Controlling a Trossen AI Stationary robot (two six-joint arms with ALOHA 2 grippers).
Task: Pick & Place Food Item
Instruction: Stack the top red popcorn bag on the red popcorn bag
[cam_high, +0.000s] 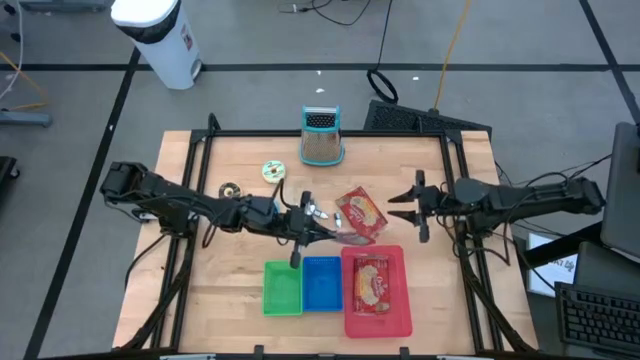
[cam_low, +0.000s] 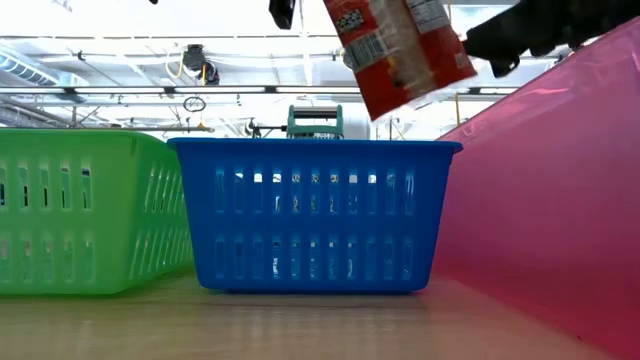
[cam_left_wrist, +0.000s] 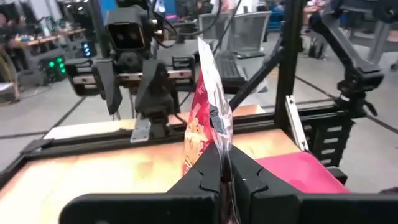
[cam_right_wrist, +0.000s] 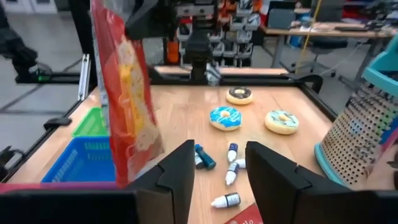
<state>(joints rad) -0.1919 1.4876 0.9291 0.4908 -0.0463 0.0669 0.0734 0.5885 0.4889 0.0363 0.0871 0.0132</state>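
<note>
Left gripper (cam_high: 322, 229) is seen closed on the red snack packet (cam_high: 360, 214); in the left wrist view the packet (cam_left_wrist: 208, 118) stands upright, pinched edge-on between the two fingers (cam_left_wrist: 205, 177) and rising above the tips. Packet is held off the table, beyond the fingertips toward the right arm, just above the far rim of the red bin (cam_high: 400, 310) (low view shows the packet (cam_low: 400, 50) hanging tilted in the air above the blue basket (cam_low: 310, 215), with the red bin wall (cam_low: 560, 180) on the side).

Right gripper (cam_high: 405, 205) is seen with fingers spread apart and nothing between them; the packet (cam_right_wrist: 127, 93) is just ahead of the fingertips and off to one side, not touching as far as can be told. Right wrist view shows both fingers (cam_right_wrist: 177, 168) with a clear gap.

A second red packet (cam_high: 372, 282) is already lying flat inside the red bin. Blue basket (cam_high: 321, 284) and green basket (cam_high: 282, 288) sit side by side next to the bin, beneath the left fingers' side.

Other items on the table: box grater (cam_high: 322, 137), donuts (cam_right_wrist: 225, 118) (cam_right_wrist: 281, 121) (cam_right_wrist: 239, 94), and small dropper bottles (cam_right_wrist: 231, 171) scattered ahead of the right fingers. A white trash can (cam_high: 160, 35) is on the floor beyond the table.
</note>
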